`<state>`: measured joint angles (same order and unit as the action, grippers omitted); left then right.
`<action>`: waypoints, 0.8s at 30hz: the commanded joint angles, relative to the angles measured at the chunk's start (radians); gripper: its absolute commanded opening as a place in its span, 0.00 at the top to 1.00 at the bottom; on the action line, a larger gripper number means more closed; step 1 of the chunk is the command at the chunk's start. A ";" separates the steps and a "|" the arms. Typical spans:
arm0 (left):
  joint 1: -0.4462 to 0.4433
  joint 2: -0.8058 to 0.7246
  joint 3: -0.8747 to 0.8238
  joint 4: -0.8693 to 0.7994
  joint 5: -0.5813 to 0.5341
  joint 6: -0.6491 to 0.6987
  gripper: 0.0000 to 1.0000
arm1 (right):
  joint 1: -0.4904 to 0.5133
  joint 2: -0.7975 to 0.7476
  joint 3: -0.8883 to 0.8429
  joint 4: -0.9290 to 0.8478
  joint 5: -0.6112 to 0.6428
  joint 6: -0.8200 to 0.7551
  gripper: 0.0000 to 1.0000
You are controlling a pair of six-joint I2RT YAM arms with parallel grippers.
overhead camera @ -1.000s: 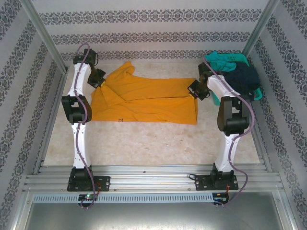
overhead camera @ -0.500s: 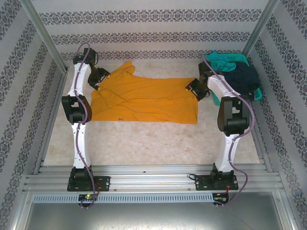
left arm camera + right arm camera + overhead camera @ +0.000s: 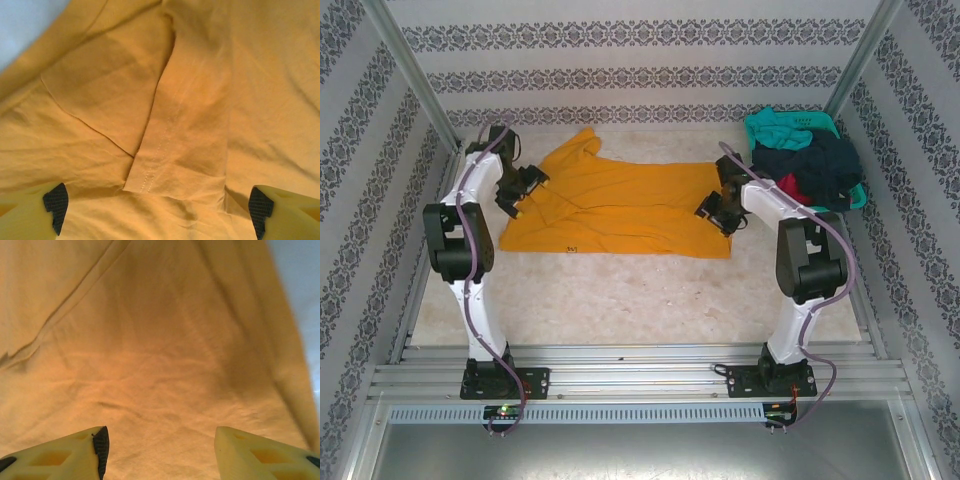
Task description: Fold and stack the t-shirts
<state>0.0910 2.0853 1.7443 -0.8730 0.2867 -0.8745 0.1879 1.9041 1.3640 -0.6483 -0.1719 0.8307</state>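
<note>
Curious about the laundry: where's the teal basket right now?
In the overhead view, the teal basket sits at the table's far right corner, beside the right gripper and the spread orange shirt.

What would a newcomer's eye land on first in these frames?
The orange-yellow t-shirt spread across the table grabs the eye, with the left tool open and the right tool closing at its left and right ends. Next, the teal basket in the far right corner, heaped with a dark navy shirt and others.
</note>
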 commanded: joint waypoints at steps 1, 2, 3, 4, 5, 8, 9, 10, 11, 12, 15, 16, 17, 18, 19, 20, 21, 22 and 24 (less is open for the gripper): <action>-0.006 -0.003 -0.127 0.233 0.065 -0.108 0.08 | 0.014 0.048 0.002 0.013 0.012 0.000 0.43; -0.007 -0.011 -0.160 0.245 0.061 -0.113 0.08 | 0.013 0.060 -0.001 0.012 0.013 0.001 0.43; -0.006 -0.024 -0.187 0.253 0.056 -0.114 0.09 | 0.010 0.069 -0.007 0.008 0.016 0.001 0.44; -0.006 -0.040 -0.219 0.255 0.044 -0.109 0.09 | 0.007 0.072 -0.014 0.006 0.020 -0.001 0.44; -0.007 -0.055 -0.247 0.251 0.032 -0.098 0.09 | 0.005 0.074 -0.029 0.004 0.023 -0.002 0.45; -0.006 -0.092 -0.336 0.232 0.013 -0.075 0.09 | -0.001 0.058 -0.090 0.008 0.029 -0.002 0.45; -0.007 -0.109 -0.374 0.232 0.013 -0.075 0.09 | -0.003 0.050 -0.112 0.009 0.029 -0.001 0.46; -0.006 -0.126 -0.412 0.238 0.013 -0.077 0.09 | -0.002 0.040 -0.133 0.023 0.018 -0.007 0.46; -0.006 -0.147 -0.453 0.244 0.012 -0.083 0.09 | 0.002 0.031 -0.148 0.023 0.021 -0.005 0.46; -0.005 -0.170 -0.493 0.250 0.011 -0.088 0.09 | 0.006 0.024 -0.158 0.015 0.021 -0.005 0.46; -0.006 -0.232 -0.565 0.245 0.014 -0.090 0.09 | 0.020 -0.002 -0.192 -0.014 0.024 -0.001 0.46; -0.007 -0.247 -0.575 0.236 0.012 -0.089 0.09 | 0.022 -0.015 -0.211 -0.018 0.022 0.004 0.46; -0.006 -0.269 -0.584 0.225 0.006 -0.083 0.09 | 0.026 -0.035 -0.234 -0.018 0.018 0.012 0.46; -0.006 -0.286 -0.582 0.209 -0.002 -0.071 0.09 | 0.028 -0.054 -0.257 -0.020 0.012 0.025 0.46; -0.006 -0.296 -0.573 0.196 -0.007 -0.058 0.09 | 0.029 -0.070 -0.272 -0.023 -0.002 0.041 0.46; -0.007 -0.301 -0.554 0.176 -0.009 -0.043 0.09 | 0.030 -0.089 -0.284 -0.018 -0.025 0.055 0.46; -0.006 -0.299 -0.531 0.154 -0.006 -0.030 0.09 | 0.031 -0.107 -0.283 -0.016 -0.038 0.062 0.46; -0.008 -0.295 -0.507 0.136 -0.003 -0.021 0.09 | 0.036 -0.119 -0.271 -0.020 -0.038 0.058 0.46; -0.017 -0.279 -0.447 0.100 0.002 -0.005 0.09 | 0.047 -0.117 -0.206 -0.053 -0.023 0.027 0.46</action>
<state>0.0906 1.8133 1.2221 -0.6952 0.3031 -0.9241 0.2207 1.8004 1.1137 -0.6334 -0.1913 0.8608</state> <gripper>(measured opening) 0.912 0.538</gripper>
